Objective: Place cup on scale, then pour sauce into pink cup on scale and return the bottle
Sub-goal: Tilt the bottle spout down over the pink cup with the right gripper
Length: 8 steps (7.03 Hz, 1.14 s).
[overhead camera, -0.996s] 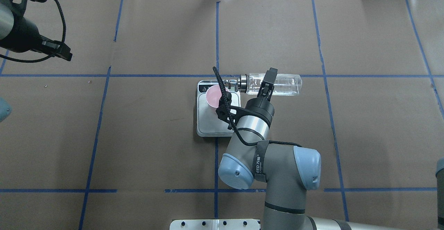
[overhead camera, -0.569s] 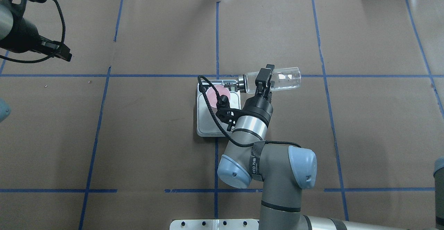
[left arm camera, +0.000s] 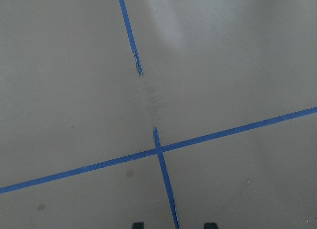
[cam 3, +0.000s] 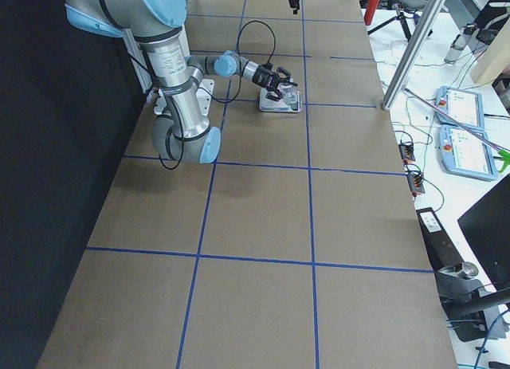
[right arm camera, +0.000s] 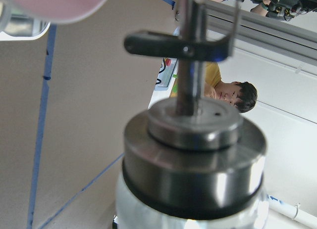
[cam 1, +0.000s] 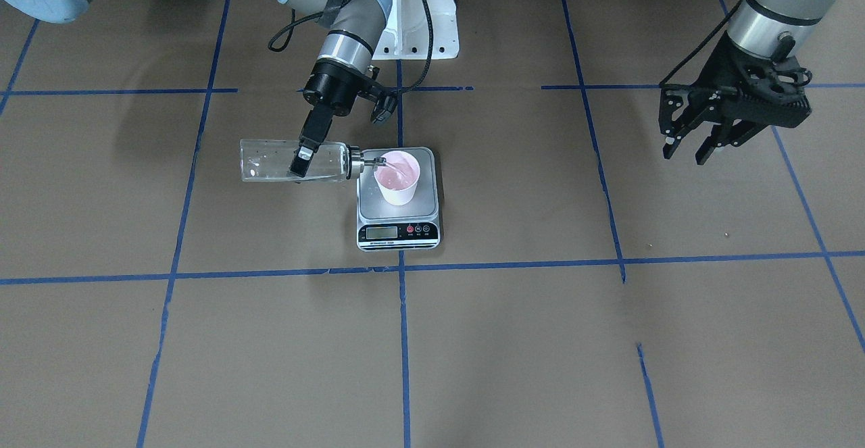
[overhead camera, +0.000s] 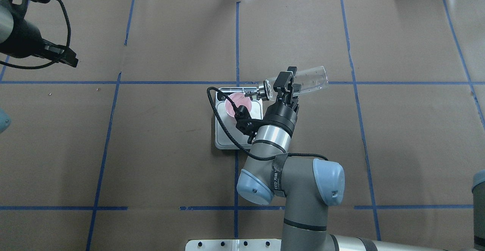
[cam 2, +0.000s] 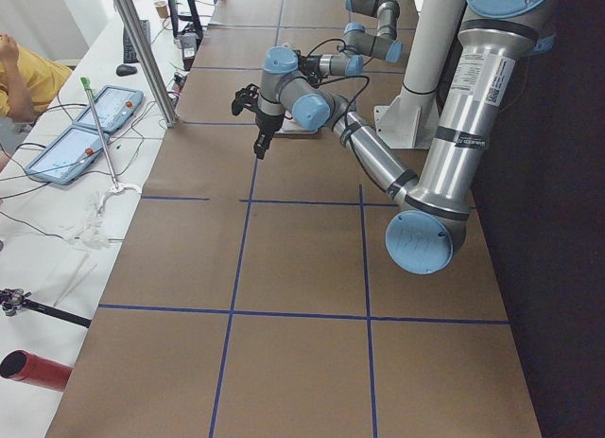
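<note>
Pink cup (cam 1: 397, 176): stands upright on the scale's silver platform. Seen from overhead, it sits in the 12 o'clock half, nearest the display.
Scale (cam 1: 398, 232): lies flat near the middle of the table. Seen from overhead, its black display strip is at 12 o'clock.
Bottle (cam 1: 270, 161): clear glass, held on its side and almost level. From overhead it is at 2 o'clock from the cup. Its thin metal spout (cam 1: 373, 161) reaches over the cup's rim.
Right gripper (cam 1: 301, 163): clamped around the bottle's glass body, about halfway along it.
Left gripper (cam 1: 684, 156): fingers partly open and holding nothing. It hangs over bare table, far off at 10 o'clock from the scale.
Table (cam 1: 513, 340): covered in brown paper and crossed by blue tape lines (cam 1: 403, 340).
</note>
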Tool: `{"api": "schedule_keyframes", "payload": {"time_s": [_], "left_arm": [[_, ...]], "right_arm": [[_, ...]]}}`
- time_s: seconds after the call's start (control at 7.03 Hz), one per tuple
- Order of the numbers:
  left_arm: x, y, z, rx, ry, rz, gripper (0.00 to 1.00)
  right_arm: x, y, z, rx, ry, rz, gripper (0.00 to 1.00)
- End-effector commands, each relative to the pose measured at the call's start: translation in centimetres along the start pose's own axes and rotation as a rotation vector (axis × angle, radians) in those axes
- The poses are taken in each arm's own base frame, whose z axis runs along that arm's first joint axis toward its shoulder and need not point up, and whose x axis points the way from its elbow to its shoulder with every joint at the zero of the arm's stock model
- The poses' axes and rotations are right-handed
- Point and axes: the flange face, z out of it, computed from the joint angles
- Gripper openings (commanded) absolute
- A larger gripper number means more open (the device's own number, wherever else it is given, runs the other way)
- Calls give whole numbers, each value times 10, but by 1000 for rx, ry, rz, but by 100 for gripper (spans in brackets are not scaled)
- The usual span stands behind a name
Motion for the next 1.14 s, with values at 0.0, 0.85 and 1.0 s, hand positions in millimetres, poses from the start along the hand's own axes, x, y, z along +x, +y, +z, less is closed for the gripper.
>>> {"api": "schedule_keyframes", "payload": {"time_s": [0.0, 0.85, 1.0], "left_arm": [[0, 0, 1, -1, -1, -1, 52], [1, 0, 2, -4, 2, 0, 53], [1, 0, 2, -4, 2, 0, 53]], "right_arm": [[5, -1, -2, -7, 21, -83, 0], [5, 1, 3, -15, 39, -163, 0], [5, 2, 4, -20, 36, -168, 0]]}}
